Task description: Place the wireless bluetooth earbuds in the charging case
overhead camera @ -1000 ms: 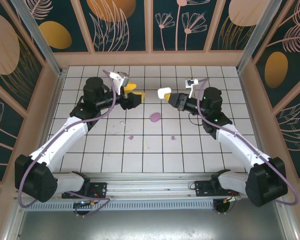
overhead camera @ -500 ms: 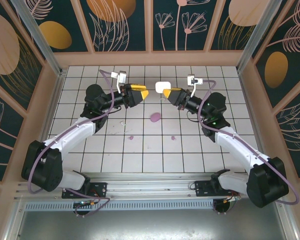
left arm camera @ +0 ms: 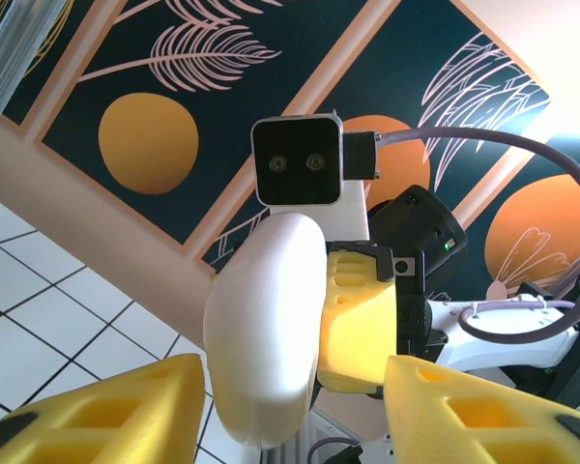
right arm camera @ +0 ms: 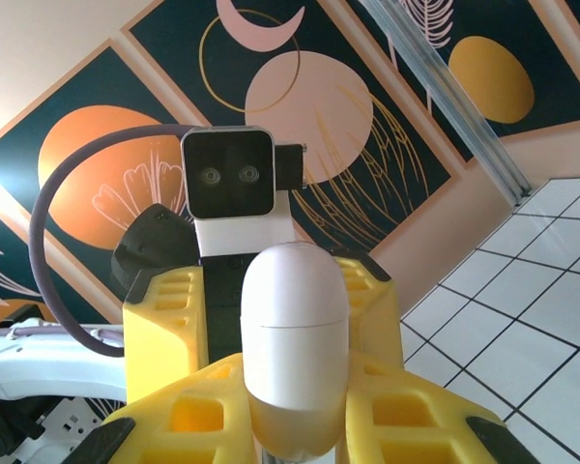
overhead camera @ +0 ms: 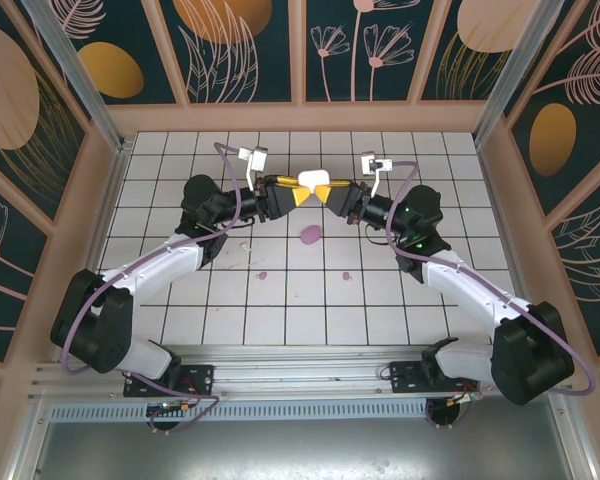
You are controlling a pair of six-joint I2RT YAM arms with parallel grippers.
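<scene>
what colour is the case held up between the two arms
The case is plain white; the right wrist view shows it best.

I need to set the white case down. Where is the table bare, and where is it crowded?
Bare: the near rows of the table between the left arm and right arm, and both far corners by the back wall. Crowded: the centre, where the purple case, left purple earbud and right purple earbud lie near the raised white case.
</scene>
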